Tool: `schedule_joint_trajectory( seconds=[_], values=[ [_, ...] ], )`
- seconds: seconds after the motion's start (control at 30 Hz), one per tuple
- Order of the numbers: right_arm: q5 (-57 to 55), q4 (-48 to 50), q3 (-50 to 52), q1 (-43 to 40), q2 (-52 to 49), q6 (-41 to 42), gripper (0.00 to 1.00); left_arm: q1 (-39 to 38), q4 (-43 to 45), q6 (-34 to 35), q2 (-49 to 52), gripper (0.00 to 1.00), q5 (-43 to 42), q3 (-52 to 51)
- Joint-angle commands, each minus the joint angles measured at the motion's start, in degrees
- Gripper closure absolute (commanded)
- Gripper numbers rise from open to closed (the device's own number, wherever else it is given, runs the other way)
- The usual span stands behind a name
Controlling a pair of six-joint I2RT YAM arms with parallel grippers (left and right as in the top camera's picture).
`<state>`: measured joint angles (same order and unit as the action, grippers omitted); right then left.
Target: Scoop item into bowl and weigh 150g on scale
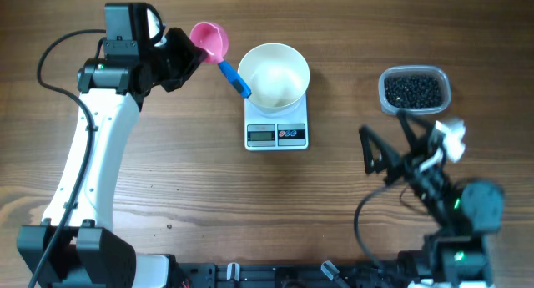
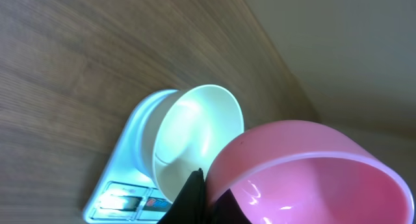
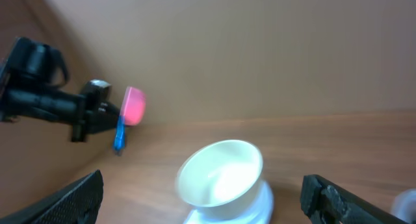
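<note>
Arms: two, white and black, one at each side of the wooden bench (image 1: 250, 204).
Left tool (image 1: 193, 56): clamped narrow on the one scoop (image 1: 210, 39), near where cup meets handle, held just left of the bowl.
Right tool (image 1: 385, 129): jaws spread wide, holding nothing, just in front of the tub.
Scoop: round pink plastic cup, smooth and glossy, with a short blue handle whose end reaches the bowl's rim in the overhead view.
Bowl (image 1: 274, 73): one, round, plain white, smooth; it sits on the scale, its inside showing only white.
Scale (image 1: 276, 135): one, white, nearly square, at mid-bench; grey display and two small buttons on the near edge.
Item (image 1: 413, 89): many tiny round black beads, a grainy dark heap, all in the tub at the right, well apart from the bowl.
Tub (image 1: 384, 88): one, clear plastic, rounded rectangle.
Writing: display and button marks too small to read.
</note>
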<state>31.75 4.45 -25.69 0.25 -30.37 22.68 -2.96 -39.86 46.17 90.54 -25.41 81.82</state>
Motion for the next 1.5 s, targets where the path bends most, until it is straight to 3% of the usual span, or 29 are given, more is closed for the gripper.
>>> schedule_joint_trajectory(
  seconds=[0.0,0.23,0.33,0.83,1.13,1.47],
  values=[
    [11.15,-7.34,-15.39,0.22,-15.10,-0.52,0.00,-0.15,0.22,12.66,0.33,0.96,-0.70,-0.07],
    [17.68,-32.63,-44.61,0.74,-41.03,-0.85,0.00,-0.20,0.15,22.18,0.33,0.96,-0.50,-0.07],
    [17.86,-37.18,-52.89,3.13,-49.18,-1.29,0.00,-0.20,0.20,24.46,0.33,0.96,-0.39,-0.07],
    [15.85,-24.79,-56.15,12.81,-63.21,10.23,0.02,-3.82,-0.20,29.14,1.84,0.96,5.03,-0.09],
    [1.33,-23.98,-56.13,22.93,-64.41,10.27,0.31,-9.03,-0.22,37.20,2.27,0.96,8.76,-0.09],
    [-3.72,-23.96,-56.11,26.36,-64.41,10.34,0.64,-10.43,-0.26,37.24,2.27,0.96,8.52,-0.09]
  ],
)
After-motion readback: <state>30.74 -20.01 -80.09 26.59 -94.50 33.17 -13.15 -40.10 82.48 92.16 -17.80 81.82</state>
